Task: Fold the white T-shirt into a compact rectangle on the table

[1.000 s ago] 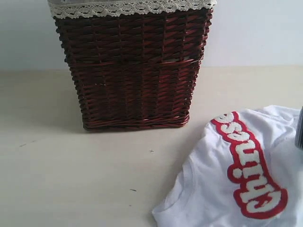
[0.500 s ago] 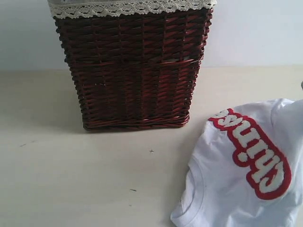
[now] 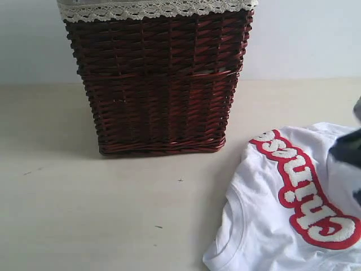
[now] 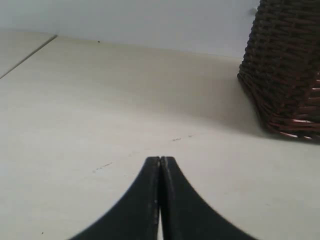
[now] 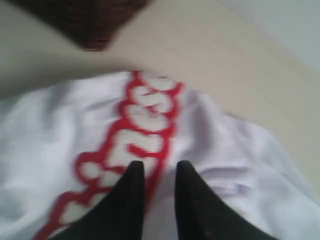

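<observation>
The left gripper is hovering low over the table. Its two black fingers are pressing flat together, with nothing between them. Only bare beige surface is lying under it. This gripper is not showing in the exterior view.

On the left of the exterior view the table is lying bare but for a few tiny dark specks. Right of that, towards the back, a dark wicker basket is standing upright before the pale wall, and white lace trim is running along its rim. In the left wrist view the basket is showing well apart from the closed fingers.

Further right, near the front, the T-shirt is lying on the table, spread and wrinkled, and running off the edge of the view. It is lying near the basket without touching it. Its collar is facing the open table on the left, and the white letters, outlined in red, are running slantwise across the cloth.

At the far right a dark, blurred part of the right arm is hanging over the shirt. In the blurred right wrist view the right gripper is hovering over the letters, its fingers standing a little apart with red and white cloth showing through the gap. No cloth is visibly pinched between them.
</observation>
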`<state>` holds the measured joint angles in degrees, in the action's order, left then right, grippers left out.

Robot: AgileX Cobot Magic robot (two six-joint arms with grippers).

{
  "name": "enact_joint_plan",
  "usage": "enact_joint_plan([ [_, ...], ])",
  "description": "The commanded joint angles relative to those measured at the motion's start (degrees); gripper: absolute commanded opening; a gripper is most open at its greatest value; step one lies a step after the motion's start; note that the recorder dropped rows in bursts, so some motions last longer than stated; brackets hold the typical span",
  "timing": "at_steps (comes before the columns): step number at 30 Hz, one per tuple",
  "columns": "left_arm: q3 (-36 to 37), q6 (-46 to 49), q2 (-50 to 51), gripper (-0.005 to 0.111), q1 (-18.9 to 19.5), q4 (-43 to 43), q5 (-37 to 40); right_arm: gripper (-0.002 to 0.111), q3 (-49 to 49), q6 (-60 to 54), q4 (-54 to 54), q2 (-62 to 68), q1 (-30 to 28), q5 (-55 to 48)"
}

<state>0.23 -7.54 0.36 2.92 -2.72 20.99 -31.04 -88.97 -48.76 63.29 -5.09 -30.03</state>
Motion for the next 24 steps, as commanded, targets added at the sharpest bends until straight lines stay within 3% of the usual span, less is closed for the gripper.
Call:
enact_joint_plan([
  [1, -0.23, 0.04, -0.36, 0.000, -0.15, -0.01, -0.75, 0.000, 1.08, -8.20, 11.00, 8.67, -0.25, -19.69],
  [4, -0.23, 0.04, -0.36, 0.000, -0.15, -0.01, -0.75, 0.000, 1.08, -2.20, 20.43, 15.79, -0.25, -11.96],
  [6, -0.23, 0.04, -0.36, 0.000, -0.15, -0.01, -0.75, 0.000, 1.08, -2.34, 20.00, 18.47, -0.25, -6.75],
  [8, -0.23, 0.04, -0.36, 0.000, -0.15, -0.01, -0.75, 0.000, 0.87, -5.31, 13.04, 22.21, -0.25, 3.18],
  [15, -0.23, -0.13, -0.36, 0.000, -0.15, -0.01, -0.75, 0.000, 0.23, -9.79, 12.33, 32.75, 1.45, -7.68],
  [20, -0.23, -0.13, -0.36, 0.000, -0.15, -0.01, -0.75, 0.000, -1.50, -9.89, 12.53, 33.52, 16.21, -9.64],
  [24, -0.23, -0.13, -0.36, 0.000, -0.15, -0.01, -0.75, 0.000, -6.72, -8.74, 5.51, 33.97, 26.26, -6.07],
])
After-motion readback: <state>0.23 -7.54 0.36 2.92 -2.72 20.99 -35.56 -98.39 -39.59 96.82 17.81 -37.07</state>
